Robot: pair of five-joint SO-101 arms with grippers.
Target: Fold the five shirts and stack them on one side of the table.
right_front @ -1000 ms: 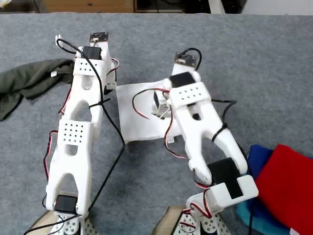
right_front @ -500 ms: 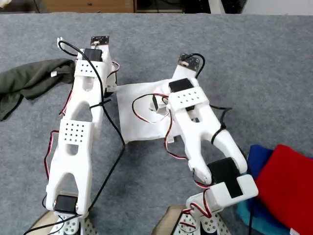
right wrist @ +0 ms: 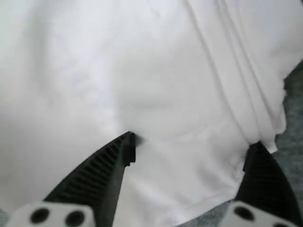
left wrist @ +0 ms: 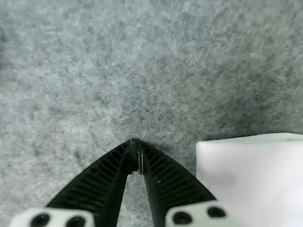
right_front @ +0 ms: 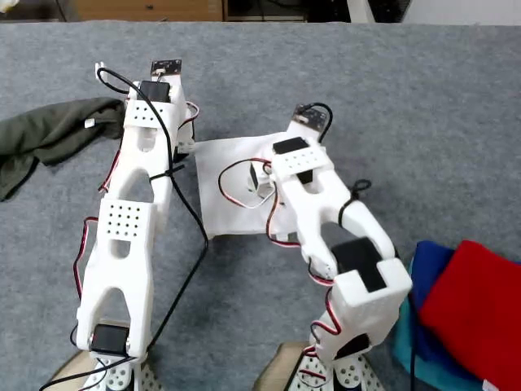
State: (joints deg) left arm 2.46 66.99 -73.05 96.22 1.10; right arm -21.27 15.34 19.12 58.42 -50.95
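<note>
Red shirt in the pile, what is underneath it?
A dark blue shirt pokes out beneath the red shirt, with a teal shirt lower; the rest of both is covered.

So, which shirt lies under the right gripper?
The white folded shirt mid-table; the crumpled olive shirt, red shirt and blue shirt lie at the sides.

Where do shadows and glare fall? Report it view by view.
High view: even light, no glare, only faint shadows on the table. Left wrist view: a soft shadow on the table along the white shirt's edge. Right wrist view: the white shirt has soft shading along its folds, darkest near the open right gripper.
</note>
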